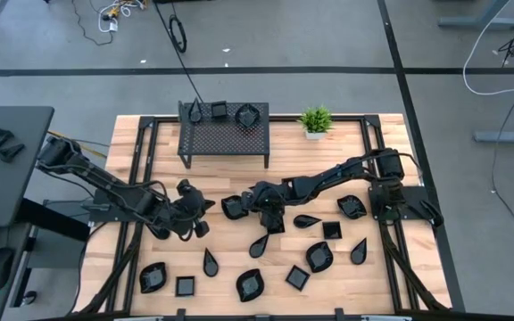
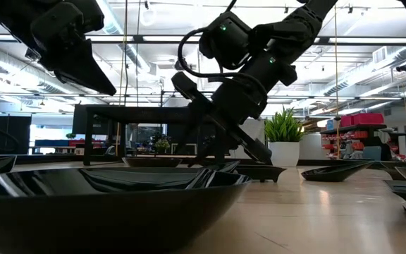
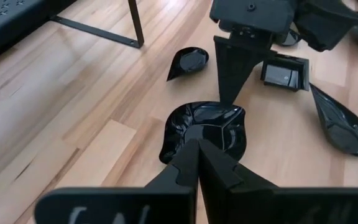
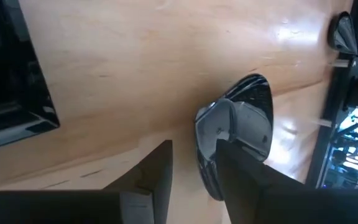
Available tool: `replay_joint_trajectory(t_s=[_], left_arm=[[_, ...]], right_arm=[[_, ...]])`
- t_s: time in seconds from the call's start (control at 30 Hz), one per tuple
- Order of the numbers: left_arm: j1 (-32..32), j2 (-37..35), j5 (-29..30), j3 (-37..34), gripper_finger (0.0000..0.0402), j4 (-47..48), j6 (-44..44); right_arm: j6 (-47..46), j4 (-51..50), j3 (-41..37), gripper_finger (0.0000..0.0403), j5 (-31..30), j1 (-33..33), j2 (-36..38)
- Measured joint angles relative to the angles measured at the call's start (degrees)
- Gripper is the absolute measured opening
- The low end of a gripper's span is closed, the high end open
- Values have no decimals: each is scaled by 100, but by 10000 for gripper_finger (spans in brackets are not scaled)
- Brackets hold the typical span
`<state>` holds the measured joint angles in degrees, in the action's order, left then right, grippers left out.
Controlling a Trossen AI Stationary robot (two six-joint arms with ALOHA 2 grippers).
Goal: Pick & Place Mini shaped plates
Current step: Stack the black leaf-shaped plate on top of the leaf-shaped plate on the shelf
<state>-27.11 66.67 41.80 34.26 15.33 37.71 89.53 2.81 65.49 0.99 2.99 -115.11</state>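
The right gripper [image 1: 239, 207] hides part of a wavy-rim plate [image 1: 232, 208], perhaps its rim.

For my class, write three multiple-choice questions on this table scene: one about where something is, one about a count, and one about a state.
1. Where does the potted plant stand?
A. on top of the rack
B. among the near-edge dishes
C. on the table, beside the rack on the right arm's side

2. How many dishes sit on the rack's top?
A. none
B. three
C. five

3. How are the left gripper fingers?
A. shut, holding nothing
B. spread wide
C. shut on a dish

Key:
1 C, the high view shows it just past the rack's end.
2 B, three dark dishes show on the mesh top.
3 A, the left wrist view shows the fingers meeting with nothing between them.
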Motion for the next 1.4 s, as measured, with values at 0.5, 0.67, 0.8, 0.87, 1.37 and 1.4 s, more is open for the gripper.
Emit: replay_joint_trajectory(t_s=[0.5, 0.67, 0.8, 0.87, 1.37, 1.4], left_arm=[[0, 0, -17, 1, 14, -224, 4], [0, 0, -114, 0, 14, -266, 7], [0, 0, -112, 1, 14, -271, 7], [0, 0, -111, 0, 14, -271, 4], [0, -4, -114, 0, 14, -162, 7], [0, -7, -113, 0, 14, -155, 4]], right_arm=[[115, 203, 11, 62, 151, -4, -294], [47, 521, -1, 24, -80, 55, -337], [43, 874, 2, 4, -297, 97, -279], [33, 935, 2, 4, -312, 115, -273], [-2081, -132, 0, 2, -547, 479, 978], [-2290, -417, 0, 2, -485, 495, 1183]])
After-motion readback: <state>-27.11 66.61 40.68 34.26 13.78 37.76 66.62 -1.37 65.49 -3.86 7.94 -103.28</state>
